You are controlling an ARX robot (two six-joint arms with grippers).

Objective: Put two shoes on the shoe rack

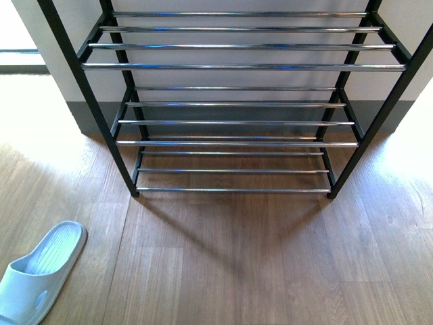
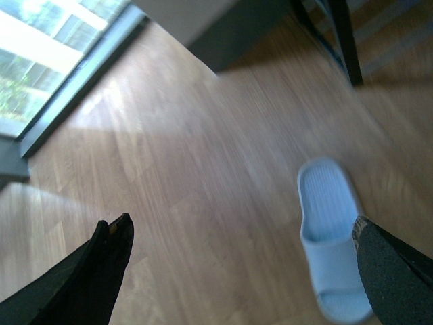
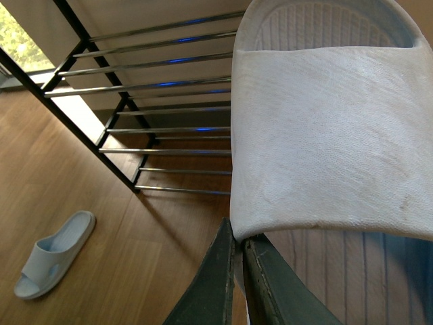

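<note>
The shoe rack (image 1: 237,66) stands straight ahead, black frame with silver rods, and no shoe shows on its tiers. It also fills the upper part of the right wrist view as the shoe rack (image 3: 155,84). My right gripper (image 3: 237,238) is shut on the side edge of the white slipper (image 3: 325,135), held up in the air in front of the rack. A light blue slipper (image 1: 40,271) lies on the wood floor at the front left. In the left wrist view this blue slipper (image 2: 331,237) lies by one fingertip (image 2: 379,254) of my open left gripper (image 2: 240,233), which hovers above the floor.
A grey baseboard and white wall (image 1: 237,112) run behind the rack. A glass door with a dark frame (image 2: 61,81) is off to the left. Bare wood floor (image 1: 243,264) lies between me and the rack.
</note>
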